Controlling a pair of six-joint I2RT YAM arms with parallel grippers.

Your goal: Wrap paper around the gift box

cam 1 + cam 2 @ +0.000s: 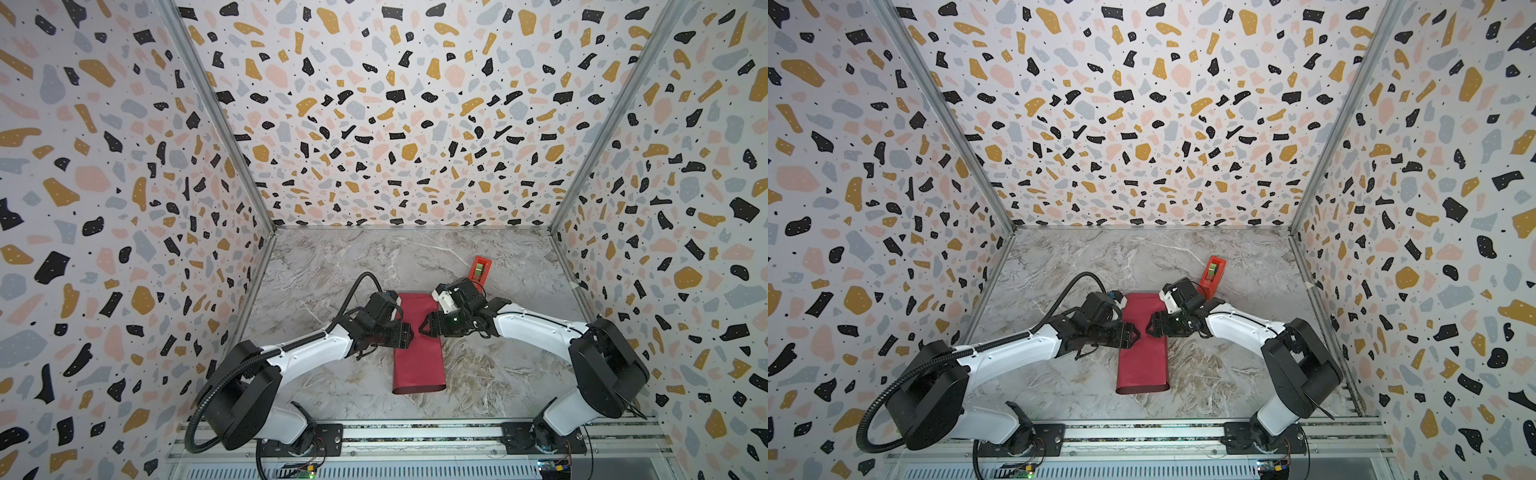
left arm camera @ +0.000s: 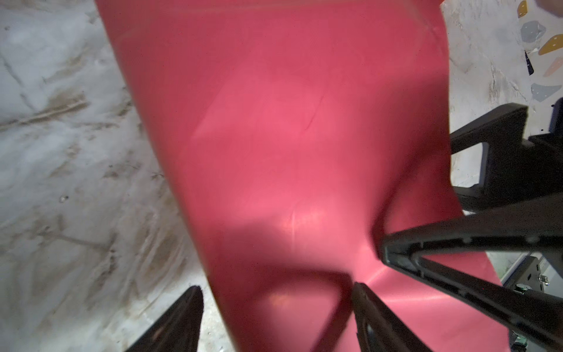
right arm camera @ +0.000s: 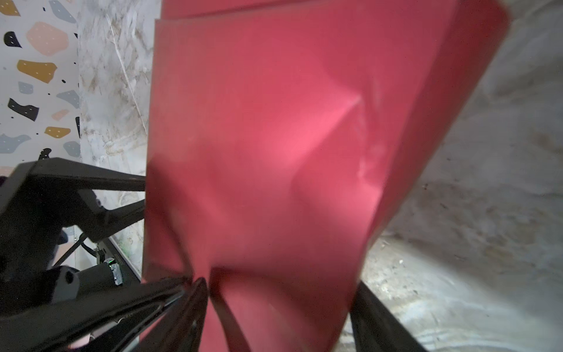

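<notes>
The paper (image 1: 417,370) (image 1: 1142,370) lies folded over into a long crimson sleeve down the middle of the marble table, its near end open and dark. The gift box is hidden under it. Both grippers meet tip to tip over the sleeve's middle. My left gripper (image 1: 409,334) (image 2: 277,292) is open, one finger over the marble beside the paper's edge, the other finger (image 2: 374,320) on the paper (image 2: 289,122). My right gripper (image 1: 424,326) (image 3: 280,304) is open too, with creased paper (image 3: 274,122) between its fingers. In the left wrist view a right gripper's finger (image 2: 457,243) presses into the sheet.
A red-orange tape dispenser (image 1: 481,269) (image 1: 1212,270) stands upright on the table behind the right arm's wrist. Terrazzo-patterned walls close in the table on three sides. A metal rail (image 1: 415,432) carries both arm bases along the front edge.
</notes>
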